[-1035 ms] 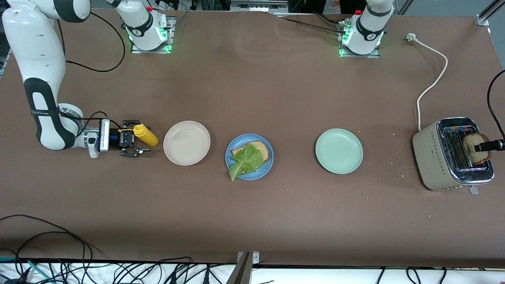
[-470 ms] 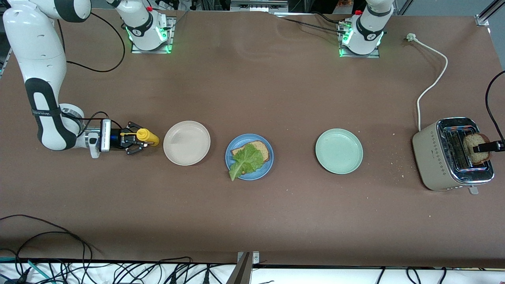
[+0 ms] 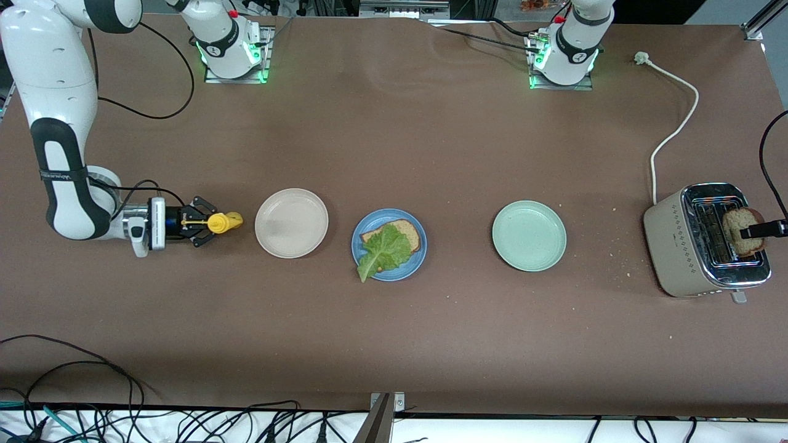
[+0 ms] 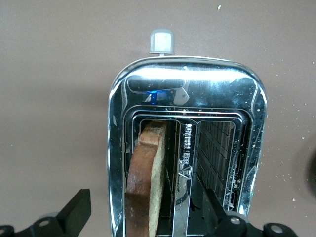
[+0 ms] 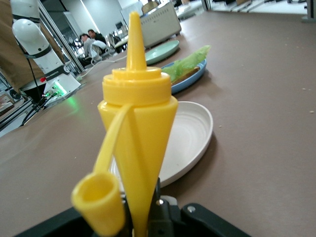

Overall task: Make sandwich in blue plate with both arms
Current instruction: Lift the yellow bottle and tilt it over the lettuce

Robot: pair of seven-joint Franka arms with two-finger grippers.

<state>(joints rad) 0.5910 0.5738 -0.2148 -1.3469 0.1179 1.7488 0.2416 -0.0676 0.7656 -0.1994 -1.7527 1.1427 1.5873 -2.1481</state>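
The brown worktop (image 3: 394,154) carries everything in one row, and the blue plate (image 3: 368,266) serves here as the landmark. On it lies one bread slice (image 3: 407,230) with a ruffled lettuce leaf (image 3: 383,250) over it, so the base of the sandwich is in place and only the top slice, and perhaps sauce, seems to be missing.

The toaster (image 3: 680,243) stands well apart from the blue plate at the left arm's end of the worktop, with a pale green plate (image 3: 529,235) between the two. The second bread slice (image 4: 144,182) stands upright in one toaster slot, its top proud of the rim, which gives a grip from above. The left hand (image 4: 143,219) is over that slot, released, with one finger at each face of the slice; it is probably about to pinch and lift it.

A beige plate (image 3: 291,223) sits just beside the blue plate toward the right arm's end. Next to that, the right hand (image 3: 206,223) is clenched on a yellow squeeze bottle (image 5: 139,128), gripping low on the body so the nozzle points clear and the tethered cap (image 5: 97,204) dangles open, presumably ready for squeezing onto the lettuce.
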